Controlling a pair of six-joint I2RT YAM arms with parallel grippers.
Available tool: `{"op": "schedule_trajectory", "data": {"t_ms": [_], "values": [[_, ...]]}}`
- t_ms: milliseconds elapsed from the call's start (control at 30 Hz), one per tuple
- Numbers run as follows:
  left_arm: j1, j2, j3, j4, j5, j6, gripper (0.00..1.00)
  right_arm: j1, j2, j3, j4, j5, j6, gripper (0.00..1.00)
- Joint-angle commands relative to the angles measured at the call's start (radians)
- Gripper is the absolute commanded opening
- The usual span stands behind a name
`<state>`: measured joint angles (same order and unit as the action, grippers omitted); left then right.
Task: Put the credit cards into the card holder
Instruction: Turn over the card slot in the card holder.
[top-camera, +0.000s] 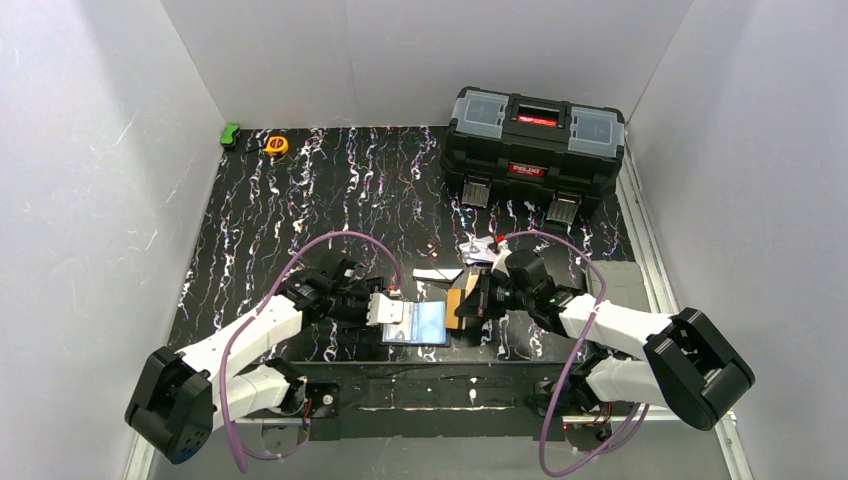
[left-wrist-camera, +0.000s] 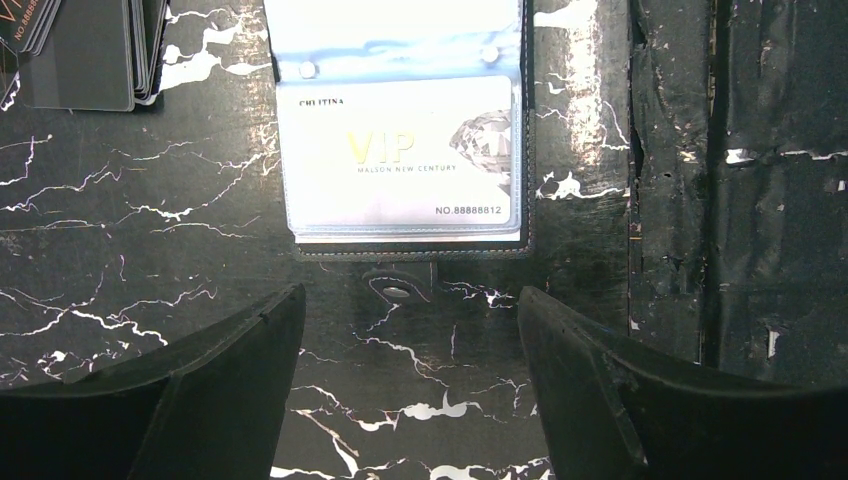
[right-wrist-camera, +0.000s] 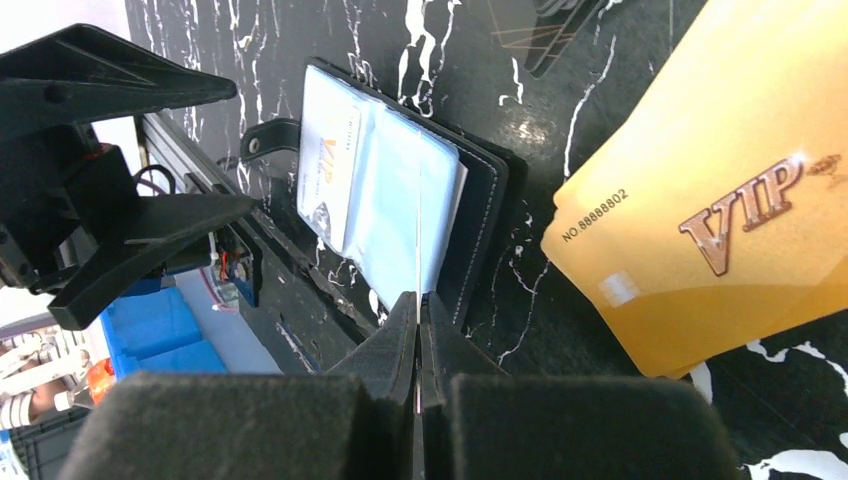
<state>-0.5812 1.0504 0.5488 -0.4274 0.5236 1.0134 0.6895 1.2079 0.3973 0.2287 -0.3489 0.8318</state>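
Black marbled table carries a black toolbox at its far right. Left end effector stands open and empty; right end effector is clamped on a thin card seen edge-on. Between them, near the front edge, lies the card holder, open, with a silver card sleeved inside and a gold card just beside.

Overhead light is glaring off the card holder sleeves just ahead of the left gripper; its near fingers are rendering dark and soft.
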Motion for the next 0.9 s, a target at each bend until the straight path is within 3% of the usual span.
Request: {"op": "schedule_trajectory", "data": {"t_ms": [0,867], "values": [[-0.006,0.001,-0.006,-0.027,0.039,0.007,0.77,0.007,0.003,-0.019,0.023,0.012,-0.015,0.01],[-0.020,0.016,-0.023,-0.008,0.035,0.019,0.77,0.007,0.053,-0.025,0.107,-0.027,0.014,0.01]]}}
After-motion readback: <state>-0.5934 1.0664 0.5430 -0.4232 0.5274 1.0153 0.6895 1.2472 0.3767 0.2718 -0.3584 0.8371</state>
